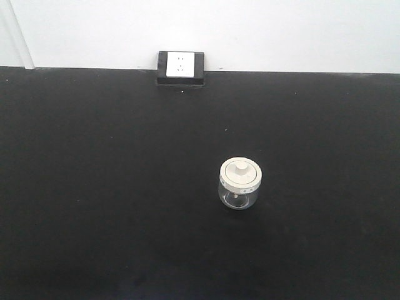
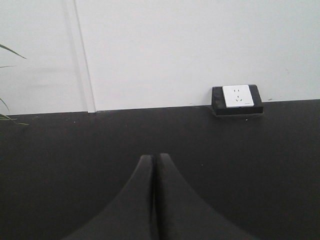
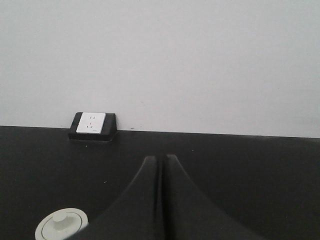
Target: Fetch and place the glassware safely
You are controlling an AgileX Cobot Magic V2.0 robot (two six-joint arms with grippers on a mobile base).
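The glassware, a small squat clear glass jar (image 1: 239, 183) with a round cream-white lid and a central knob, stands upright on the black table (image 1: 94, 187), right of centre. Its lid (image 3: 62, 224) also shows at the lower left of the right wrist view. My right gripper (image 3: 160, 158) is shut and empty, to the right of the jar and apart from it. My left gripper (image 2: 153, 156) is shut and empty over bare table; the jar is not in its view. Neither gripper shows in the front view.
A white power socket in a black housing (image 1: 181, 67) sits at the table's far edge against the white wall; it also shows in the left wrist view (image 2: 237, 99) and the right wrist view (image 3: 92, 126). Green plant leaves (image 2: 7, 85) reach in at far left.
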